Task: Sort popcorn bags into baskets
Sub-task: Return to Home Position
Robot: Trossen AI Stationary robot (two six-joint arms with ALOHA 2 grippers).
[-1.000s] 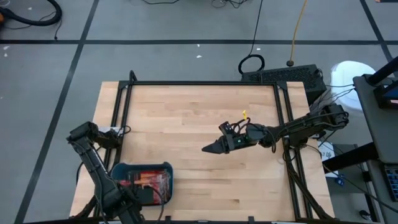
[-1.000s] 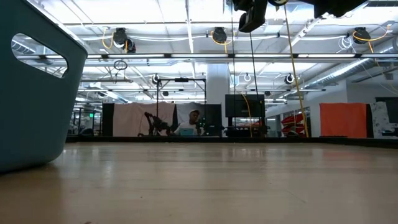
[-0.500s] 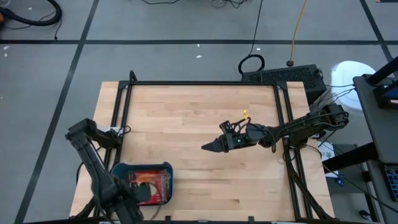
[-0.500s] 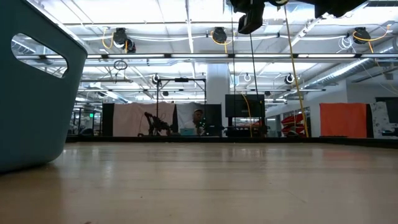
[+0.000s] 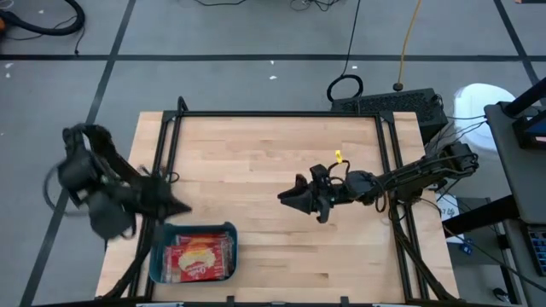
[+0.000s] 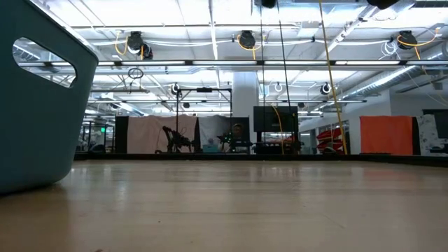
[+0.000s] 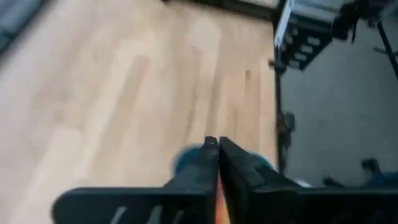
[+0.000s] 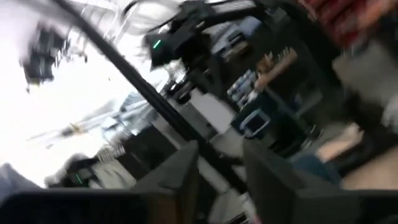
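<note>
Looking down on the wooden table [image 5: 256, 153], I see the teal bin [image 5: 156, 256] sitting at its lower left edge. The popcorn bags [image 5: 198, 256] lie inside it, red with a yellow-cream picture facing up; how many are stacked there I can't make out.

The left gripper [image 5: 181, 206] hangs just above the bin in the frame, by the table's left edge, and its arm is smeared across the far left. From its own wrist camera the two fingers [image 7: 239, 171] are pressed together, with nothing that I can see caught between them. A bit of teal shows just behind their tips.

The right gripper [image 5: 284, 198] points left over the table, a little right of centre and well apart from the bin. Its arm reaches in from the right edge. In its wrist camera the fingers [image 8: 180, 174] stand apart with a clear gap and nothing held.

From table height the bin's wall [image 6: 35, 105] fills the left side, and the wood runs across to the right.
</note>
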